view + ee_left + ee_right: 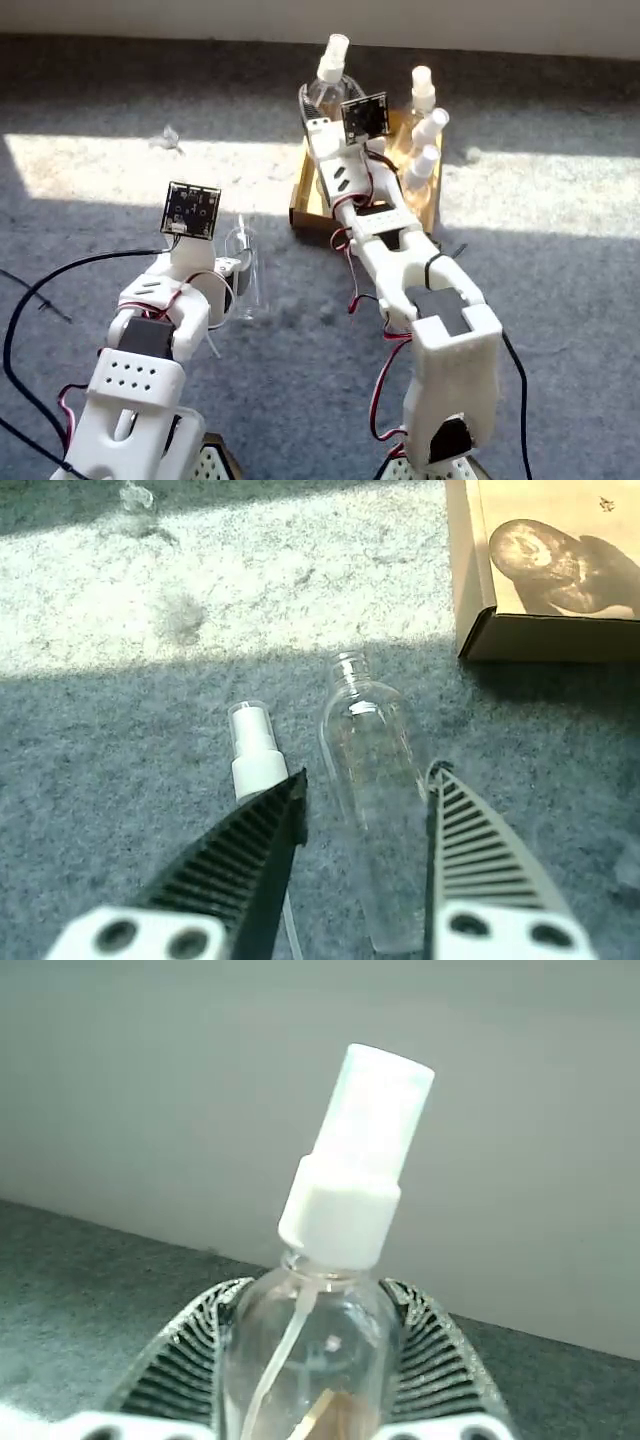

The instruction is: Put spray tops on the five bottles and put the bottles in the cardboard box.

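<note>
A clear bottle (372,770) without a top lies on the grey carpet between the fingers of my open left gripper (367,778). A loose white spray top (254,752) lies right beside it. In the high view this bottle (245,268) is in front of the left arm, short of the cardboard box (305,200). My right gripper (318,1295) is shut on an upright bottle (310,1350) that carries a spray top (350,1180). It holds that bottle (330,85) at the box's far left corner. Three capped bottles (425,130) stand along the box's right side.
A small scrap of clear plastic (168,138) lies on the sunlit carpet far left of the box. A black cable (40,290) runs beside the left arm. A pale wall (150,1080) rises behind the box.
</note>
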`<control>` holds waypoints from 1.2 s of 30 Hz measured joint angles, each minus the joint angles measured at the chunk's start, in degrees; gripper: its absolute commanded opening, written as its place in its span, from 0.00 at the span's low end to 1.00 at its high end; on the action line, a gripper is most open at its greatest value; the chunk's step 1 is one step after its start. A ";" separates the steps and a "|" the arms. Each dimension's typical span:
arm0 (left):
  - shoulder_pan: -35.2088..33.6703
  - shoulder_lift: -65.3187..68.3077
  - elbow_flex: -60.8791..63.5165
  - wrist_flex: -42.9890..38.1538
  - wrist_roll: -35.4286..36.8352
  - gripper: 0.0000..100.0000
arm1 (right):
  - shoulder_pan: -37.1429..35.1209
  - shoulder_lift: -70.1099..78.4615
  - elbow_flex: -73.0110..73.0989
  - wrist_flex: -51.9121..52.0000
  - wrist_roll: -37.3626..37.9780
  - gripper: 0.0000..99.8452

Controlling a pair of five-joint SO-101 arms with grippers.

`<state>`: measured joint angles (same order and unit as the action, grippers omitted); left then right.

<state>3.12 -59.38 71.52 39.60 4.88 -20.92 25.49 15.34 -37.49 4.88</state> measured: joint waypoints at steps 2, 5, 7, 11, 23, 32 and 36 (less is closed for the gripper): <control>0.00 0.00 0.00 0.00 0.00 0.19 | 0.09 1.49 -1.14 0.00 0.00 0.00; 0.00 0.00 0.00 0.00 0.00 0.19 | 0.18 3.60 -2.37 0.00 0.00 0.00; 0.00 0.00 0.00 0.00 0.00 0.19 | 0.18 4.92 -2.81 0.00 0.00 0.00; 0.00 0.00 0.00 0.00 0.00 0.19 | 0.62 7.12 -4.22 0.00 0.00 0.00; 0.00 0.00 0.00 0.00 0.00 0.19 | 0.79 8.79 -4.57 0.00 0.00 0.01; 0.00 0.00 0.00 0.00 0.00 0.19 | 1.05 8.79 -4.57 0.00 0.00 0.06; 0.00 0.00 0.00 0.00 0.00 0.19 | 1.49 8.79 -4.57 0.00 0.00 0.15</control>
<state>3.12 -59.38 71.52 39.60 4.88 -19.43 34.29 10.77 -37.49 4.88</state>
